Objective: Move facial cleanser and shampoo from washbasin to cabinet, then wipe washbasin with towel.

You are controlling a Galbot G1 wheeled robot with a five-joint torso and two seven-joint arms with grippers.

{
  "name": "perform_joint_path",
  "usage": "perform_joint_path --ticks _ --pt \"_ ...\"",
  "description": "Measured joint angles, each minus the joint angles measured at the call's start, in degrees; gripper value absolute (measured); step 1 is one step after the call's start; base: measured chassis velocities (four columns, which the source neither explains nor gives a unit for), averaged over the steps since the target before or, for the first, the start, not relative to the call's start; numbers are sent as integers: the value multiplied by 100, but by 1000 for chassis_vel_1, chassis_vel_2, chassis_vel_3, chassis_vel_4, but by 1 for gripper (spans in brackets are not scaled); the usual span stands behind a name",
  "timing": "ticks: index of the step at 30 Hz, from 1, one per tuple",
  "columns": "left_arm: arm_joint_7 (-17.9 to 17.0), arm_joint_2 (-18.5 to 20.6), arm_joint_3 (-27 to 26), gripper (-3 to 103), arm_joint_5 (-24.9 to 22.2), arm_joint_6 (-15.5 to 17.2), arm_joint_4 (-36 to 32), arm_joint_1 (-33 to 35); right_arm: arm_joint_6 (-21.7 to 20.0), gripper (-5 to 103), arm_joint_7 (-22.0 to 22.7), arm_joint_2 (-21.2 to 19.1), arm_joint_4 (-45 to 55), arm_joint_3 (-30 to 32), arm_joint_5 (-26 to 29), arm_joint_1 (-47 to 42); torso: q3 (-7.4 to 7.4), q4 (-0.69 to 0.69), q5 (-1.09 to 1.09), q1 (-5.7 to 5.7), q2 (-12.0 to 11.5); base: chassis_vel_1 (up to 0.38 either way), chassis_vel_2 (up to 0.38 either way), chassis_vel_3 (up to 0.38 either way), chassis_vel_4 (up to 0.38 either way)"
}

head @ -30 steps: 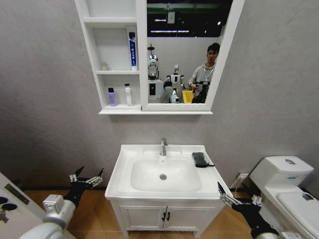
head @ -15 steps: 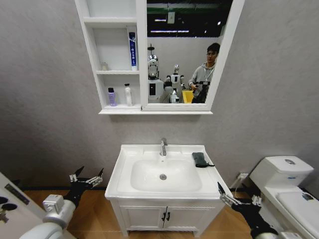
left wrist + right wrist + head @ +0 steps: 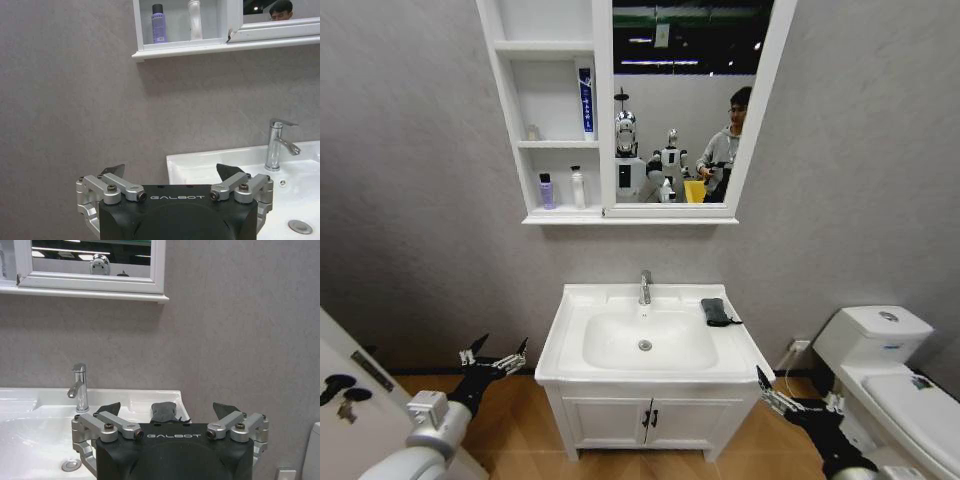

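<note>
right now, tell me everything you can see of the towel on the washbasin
The towel is a small, dark grey, nearly black cloth, folded into a compact rectangle. It lies flat on the washbasin, on the rear part of the rim to the right of the chrome tap and beside the oval bowl. A thin strand trails from its right end toward the right edge of the basin. Nothing holds it. The right wrist view shows it just beyond the open right gripper.

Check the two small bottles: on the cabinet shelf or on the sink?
On the shelf. The purple bottle and white bottle stand upright on the cabinet, bottom shelf.
</note>
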Motion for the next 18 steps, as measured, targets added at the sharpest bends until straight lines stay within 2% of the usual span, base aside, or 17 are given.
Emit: perform_joint_path --ticks 1,2,8,9,13,14,18 --pt "0 0 0 100 0 0 0 0 0 100 0 0 0 0 0 0 0 -1 -1 -1 0 272 -258 -213 250" --pt "0 0 0 100 0 -1 -1 0 0 100 1 0 0 -1 0 0 0 -2 8 0 0 272 -282 -297 250" --pt "0 0 1 100 0 0 0 0 0 100 2 0 0 0 -1 0 -1 -1 -1 0 1 298 -283 -284 281" --pt "0 0 0 100 0 -1 -1 0 0 100 2 0 0 -2 -1 0 0 -1 10 0 0 323 -340 -340 302" --pt "1 0 1 100 0 -1 -1 1 1 100 2 -1 1 -1 -1 0 -1 -1 -4 -1 1 361 -345 -343 368" --pt "0 0 0 100 0 -1 -1 0 0 100 2 -1 0 -2 -1 0 -1 -1 7 -2 1 373 -344 -385 349" --pt "0 0 0 100 0 -1 0 0 0 100 2 -1 0 -2 -1 0 1 0 4 2 0 367 -379 -377 366"
